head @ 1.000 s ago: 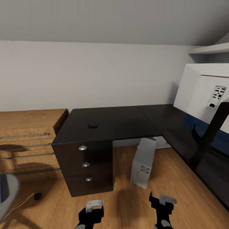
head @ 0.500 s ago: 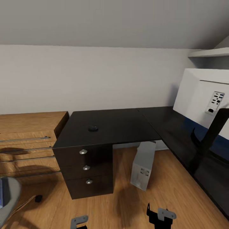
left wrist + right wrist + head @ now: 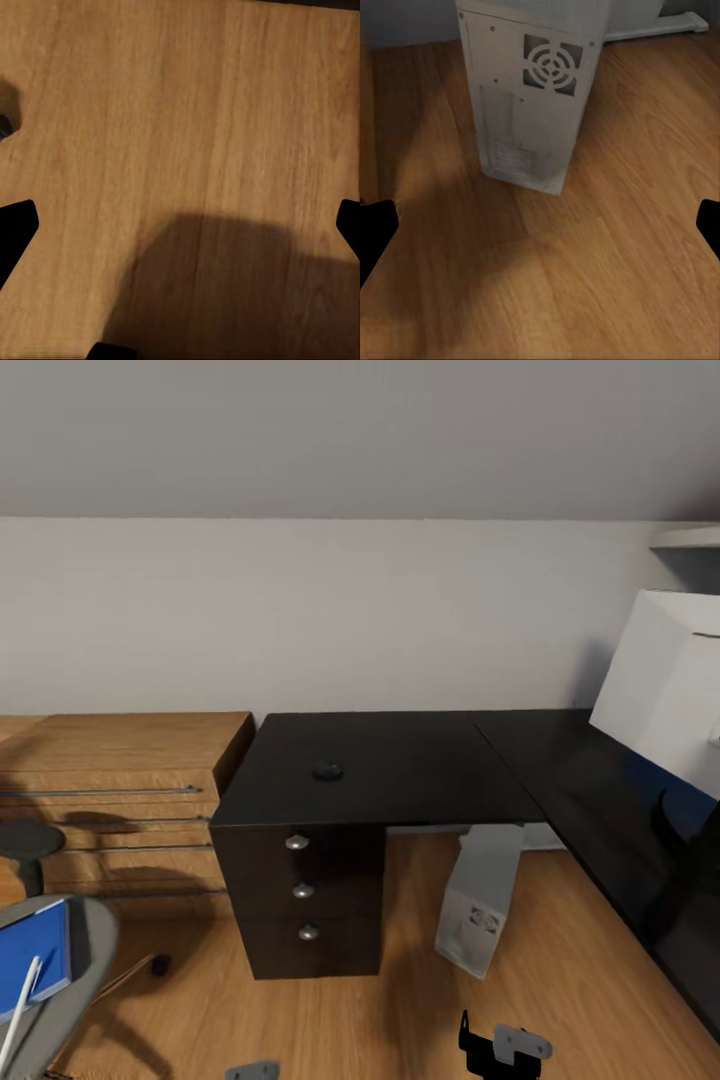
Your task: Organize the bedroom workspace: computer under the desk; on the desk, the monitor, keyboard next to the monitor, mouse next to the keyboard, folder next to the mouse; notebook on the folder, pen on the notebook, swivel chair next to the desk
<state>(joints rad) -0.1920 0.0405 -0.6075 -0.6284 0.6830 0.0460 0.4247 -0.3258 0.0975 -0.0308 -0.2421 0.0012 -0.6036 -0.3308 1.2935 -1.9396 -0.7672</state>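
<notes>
The black-topped desk [image 3: 420,760] stands against the wall, with the small black mouse [image 3: 326,771] on it above the drawer unit [image 3: 305,895]. Under the desk leans the light grey computer [image 3: 483,900], whose back panel [image 3: 534,90] faces my right gripper [image 3: 540,225]. The white back of the monitor [image 3: 665,680] shows at the right, on the desk. At lower left the swivel chair [image 3: 95,950] seat carries the blue folder [image 3: 35,955] with the white pen [image 3: 20,1000] across it. I cannot make out the notebook; the keyboard is out of view. My left gripper [image 3: 180,229] hangs open over bare floor, and the right one is open too.
A light wooden drawer chest [image 3: 110,790] stands left of the desk. A chair armrest [image 3: 28,842] and a black caster [image 3: 160,964] show near it. Wooden floor [image 3: 590,960] lies between the desk's two wings. A white shelf [image 3: 690,538] hangs at upper right.
The camera has turned left, so the desk, computer and monitor slid right in the picture. The chair seat with folder and pen came into view. Both grippers sank toward the bottom edge.
</notes>
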